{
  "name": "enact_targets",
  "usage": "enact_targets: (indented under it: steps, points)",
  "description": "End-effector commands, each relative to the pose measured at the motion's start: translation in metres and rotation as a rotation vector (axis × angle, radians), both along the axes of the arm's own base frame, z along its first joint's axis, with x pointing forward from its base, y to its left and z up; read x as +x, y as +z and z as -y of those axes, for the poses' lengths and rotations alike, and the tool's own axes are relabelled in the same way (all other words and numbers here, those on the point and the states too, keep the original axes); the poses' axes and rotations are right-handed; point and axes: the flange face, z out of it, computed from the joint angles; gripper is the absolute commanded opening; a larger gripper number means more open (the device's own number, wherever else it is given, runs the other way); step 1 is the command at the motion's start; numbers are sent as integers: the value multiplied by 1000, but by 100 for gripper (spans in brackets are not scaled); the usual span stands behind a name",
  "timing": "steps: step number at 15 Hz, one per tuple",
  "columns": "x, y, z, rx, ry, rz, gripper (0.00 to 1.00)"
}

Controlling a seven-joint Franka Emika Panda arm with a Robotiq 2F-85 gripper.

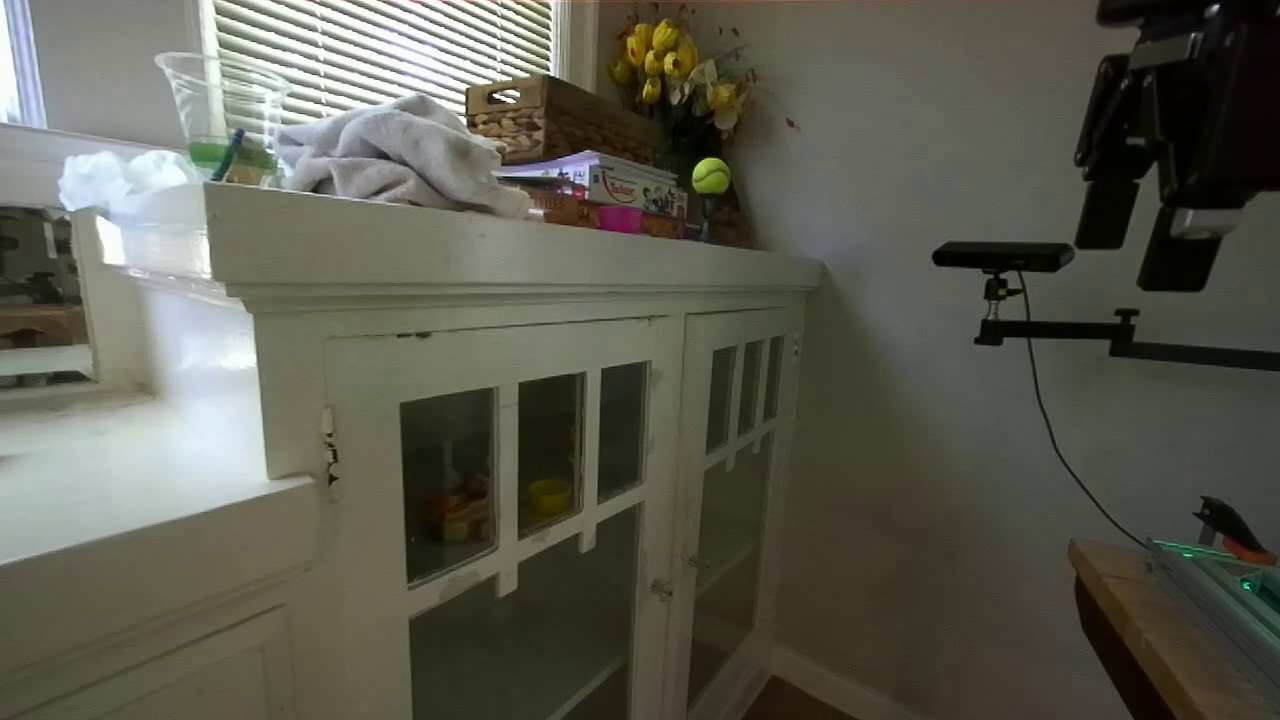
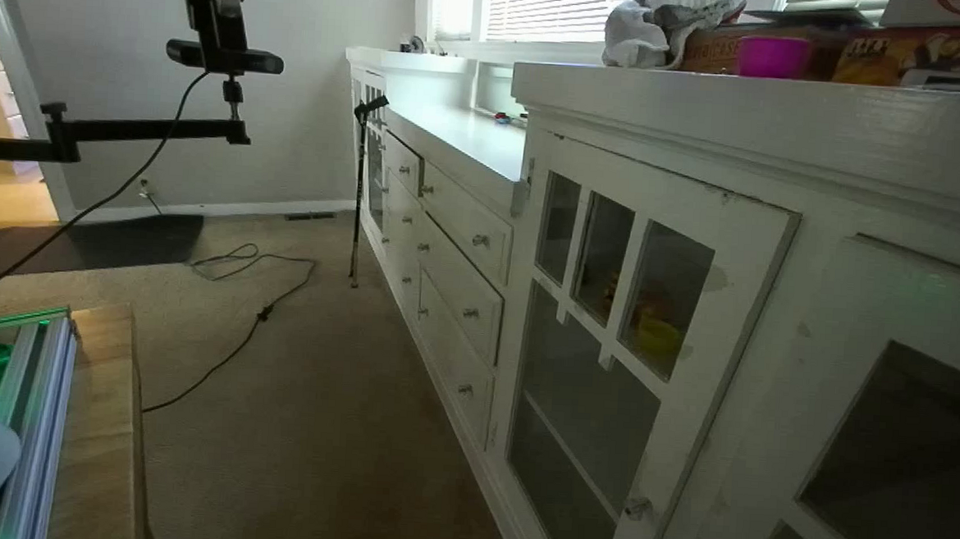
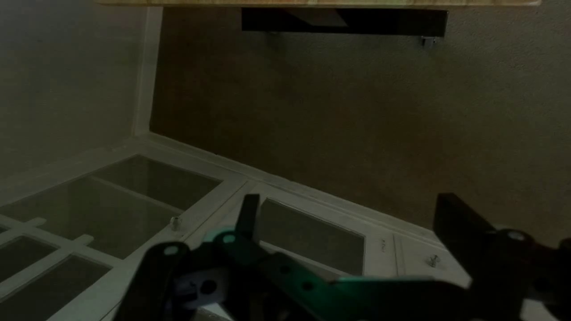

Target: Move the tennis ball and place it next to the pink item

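The yellow-green tennis ball [image 1: 711,176] shows in an exterior view, perched on a slim dark support at the right end of the white cabinet top. It is out of view in the remaining views. The pink item [image 1: 620,218], a small cup-like thing, sits to its left near the cabinet's front edge, before the stacked boxes. The pink item also shows in an exterior view [image 2: 773,56]. My gripper [image 1: 1143,245] hangs fingers down in the air, well right of the ball. In the wrist view my gripper [image 3: 348,200] has its fingers wide apart with nothing between them.
The white cabinet [image 1: 520,255] also carries a grey towel [image 1: 400,155], stacked boxes [image 1: 635,185], a wicker basket [image 1: 570,120], yellow flowers [image 1: 665,60] and a clear plastic cup [image 1: 225,110]. A camera [image 1: 1003,256] on a black arm stands near my gripper. A wooden table [image 1: 1150,620] is below.
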Motion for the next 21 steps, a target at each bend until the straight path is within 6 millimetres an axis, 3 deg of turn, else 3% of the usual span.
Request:
enact_targets:
  steps: [1,7,11,21]
  points:
    - [0,0,0,0,0,0,100]
    - [8,4,2,-4,-13,41,100]
    - [54,35,30,20,-73,157,100]
    - [198,131,157,83,-342,378,100]
